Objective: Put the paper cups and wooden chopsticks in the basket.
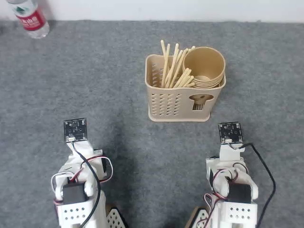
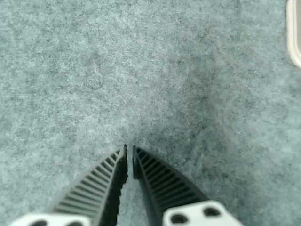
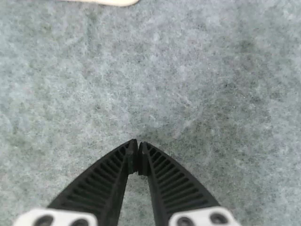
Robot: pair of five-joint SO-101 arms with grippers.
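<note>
Toward 12 o'clock on the grey carpet (image 1: pixel 118 71) stood the beige slotted basket (image 1: pixel 178 102), well apart from both arms. Inside it, the stack of paper cups (image 1: pixel 204 66) sat upright at the 3 o'clock end, and the wooden chopsticks (image 1: pixel 173 66) leaned beside them in a fan, their tips rising above the rim. A plastic water bottle (image 1: pixel 29 18) lay at 10 o'clock, hard against the carpet's far edge where the white wall began.

The left arm (image 1: pixel 78 190) sat folded at 7 o'clock and the right arm (image 1: pixel 232 190) at 5 o'clock, each near the carpet's near edge, with a broad band of carpet between them and the basket.

The left wrist view gave what the high view did not: the left gripper (image 2: pixel 130 149) hung over the carpet, its ribbed black fingers drawn together to a thin slit and holding nothing, with a pale corner of the basket at the frame's edge. The right gripper (image 3: pixel 138 143) had its tips pressed together, likewise holding nothing, with a sliver of the basket's base beyond it.
</note>
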